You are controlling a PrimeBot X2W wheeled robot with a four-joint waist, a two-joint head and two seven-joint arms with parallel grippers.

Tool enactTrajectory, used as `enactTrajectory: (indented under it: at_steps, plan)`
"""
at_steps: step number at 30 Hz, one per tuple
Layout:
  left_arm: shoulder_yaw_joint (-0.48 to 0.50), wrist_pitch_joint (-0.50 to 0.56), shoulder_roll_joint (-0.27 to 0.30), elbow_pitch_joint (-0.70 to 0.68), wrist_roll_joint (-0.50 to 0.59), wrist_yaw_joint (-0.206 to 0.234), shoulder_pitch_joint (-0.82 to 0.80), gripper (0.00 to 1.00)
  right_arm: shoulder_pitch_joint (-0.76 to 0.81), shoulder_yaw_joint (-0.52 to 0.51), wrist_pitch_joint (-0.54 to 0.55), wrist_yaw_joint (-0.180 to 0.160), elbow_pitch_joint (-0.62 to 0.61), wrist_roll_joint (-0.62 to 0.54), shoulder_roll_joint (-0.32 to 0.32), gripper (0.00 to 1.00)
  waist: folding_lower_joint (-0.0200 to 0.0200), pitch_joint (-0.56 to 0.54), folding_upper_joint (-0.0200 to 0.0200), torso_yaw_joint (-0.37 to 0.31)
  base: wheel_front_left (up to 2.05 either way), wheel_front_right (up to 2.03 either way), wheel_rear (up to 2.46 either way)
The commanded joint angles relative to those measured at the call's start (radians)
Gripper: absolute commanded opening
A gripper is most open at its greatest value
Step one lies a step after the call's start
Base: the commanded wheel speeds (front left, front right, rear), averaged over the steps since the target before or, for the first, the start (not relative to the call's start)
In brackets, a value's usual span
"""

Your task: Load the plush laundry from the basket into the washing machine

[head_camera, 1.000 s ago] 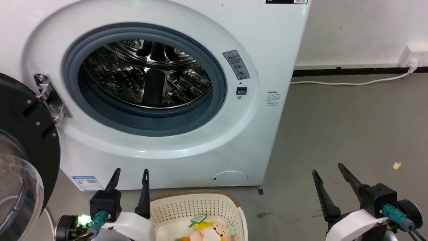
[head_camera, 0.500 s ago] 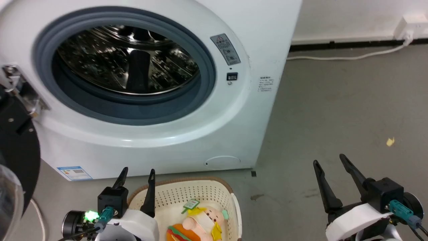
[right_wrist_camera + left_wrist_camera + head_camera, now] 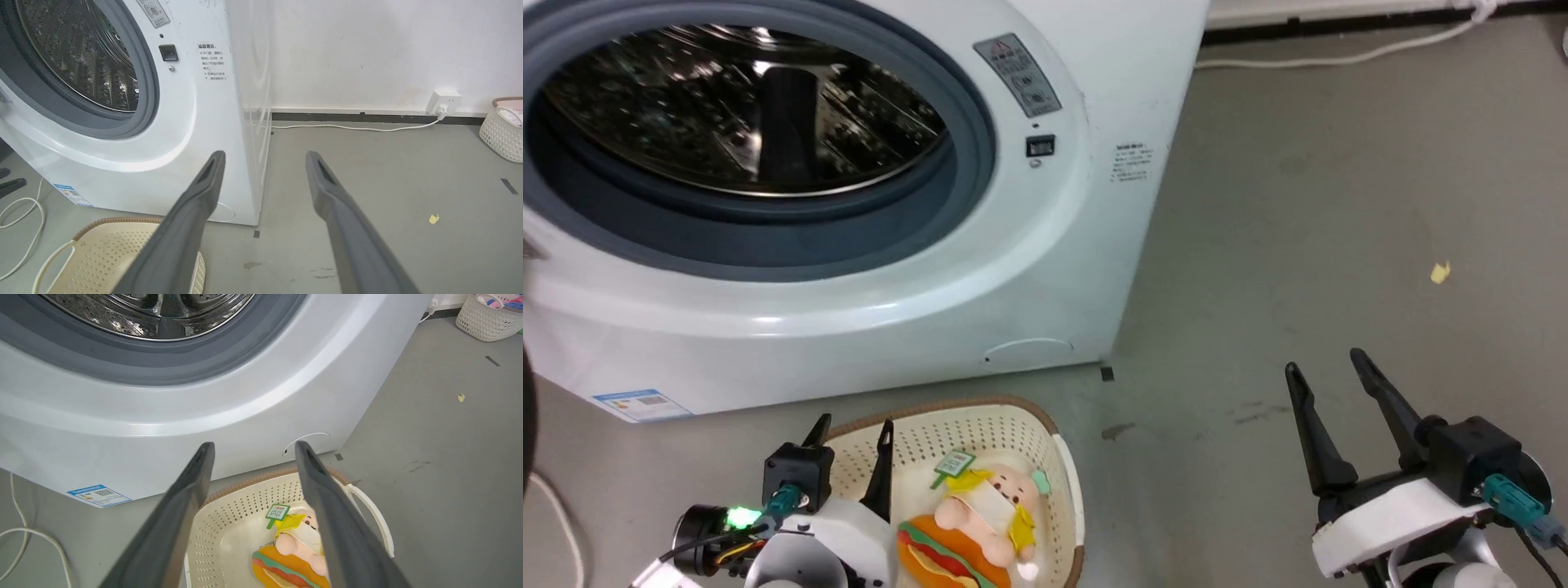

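Left gripper (image 3: pixel 855 422) wide, empty. Plush (image 3: pixel 976 518) sits in basket (image 3: pixel 980 402), just below and right of its tips. Drop in, centre on doll body, clear the rim. Right gripper (image 3: pixel 1323 360) wide, idle.

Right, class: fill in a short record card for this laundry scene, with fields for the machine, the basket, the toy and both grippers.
Washing machine: opening uncovered; visible part of the drum empty
Basket: on the floor, just in front of the machine
Plush laundry: lying inside the basket, green tag towards the machine
Left gripper: open, at the basket's left side, holding nothing
Right gripper: open, over bare floor, holding nothing
Task status: plush not yet picked up
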Motion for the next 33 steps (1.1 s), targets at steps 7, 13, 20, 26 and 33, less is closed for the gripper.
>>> enactTrajectory:
  at_steps: [7, 13, 20, 26, 33]
  plan:
    - [-0.024, 0.020, 0.033, 0.106, -0.018, -0.016, -0.054, 1.00, -0.032, 0.021, -0.026, 0.000, -0.006, 0.033, 0.000, 1.00, -0.0001, 0.064, 0.0000, -0.046, 0.00, 0.00, 0.00]
    - [-0.028, -0.001, 0.058, 0.168, -0.038, -0.023, -0.085, 1.00, -0.047, 0.029, -0.038, 0.000, -0.011, 0.055, 0.000, 1.00, -0.0001, 0.109, 0.0000, -0.076, 0.00, 0.00, 0.00]
    - [-0.044, 0.008, 0.088, 0.257, -0.053, -0.031, -0.124, 1.00, -0.060, 0.039, -0.053, 0.000, -0.017, 0.078, 0.000, 1.00, -0.0001, 0.161, 0.0000, -0.110, 0.00, 0.00, 0.00]
    - [-0.053, 0.063, 0.105, 0.347, -0.076, -0.037, -0.166, 1.00, -0.072, 0.047, -0.065, 0.000, -0.024, 0.093, 0.000, 1.00, -0.0001, 0.208, 0.0000, -0.135, 0.00, 0.00, 0.00]
    - [-0.072, 0.074, 0.131, 0.423, -0.086, -0.039, -0.215, 1.00, -0.080, 0.054, -0.080, -0.001, -0.031, 0.111, 0.000, 1.00, -0.0001, 0.263, 0.0000, -0.164, 0.00, 0.00, 0.00]
